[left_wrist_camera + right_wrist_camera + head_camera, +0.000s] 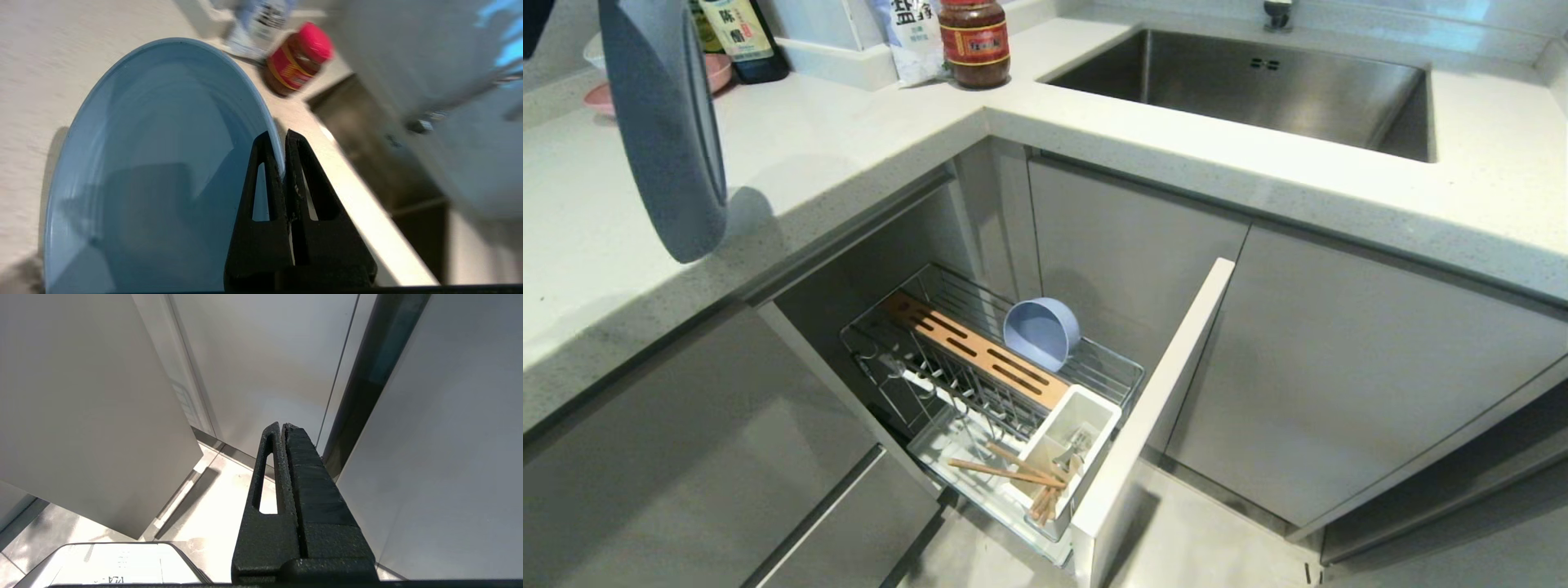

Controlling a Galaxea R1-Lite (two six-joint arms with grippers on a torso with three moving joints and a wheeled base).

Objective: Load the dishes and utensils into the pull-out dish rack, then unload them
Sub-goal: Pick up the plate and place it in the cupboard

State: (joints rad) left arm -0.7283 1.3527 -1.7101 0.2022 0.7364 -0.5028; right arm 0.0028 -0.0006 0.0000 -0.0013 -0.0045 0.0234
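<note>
Above your pale speckled table [849,163], the left gripper [284,136] has its fingers clamped on the wide light-blue plate's [163,163] rim, held on edge. Your right gripper [282,428] hangs beside grey cabinet doors [265,355], fingers pressed together, empty.

Pale speckled countertop [833,155], steel sink [1258,90], grey cabinet doors [1347,367].

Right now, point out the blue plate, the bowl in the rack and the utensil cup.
blue plate [163,163]: left wrist view, inner face.
bowl [1039,331]: head view, outer wall.
utensil cup [1045,445]: head view, white side wall.
</note>
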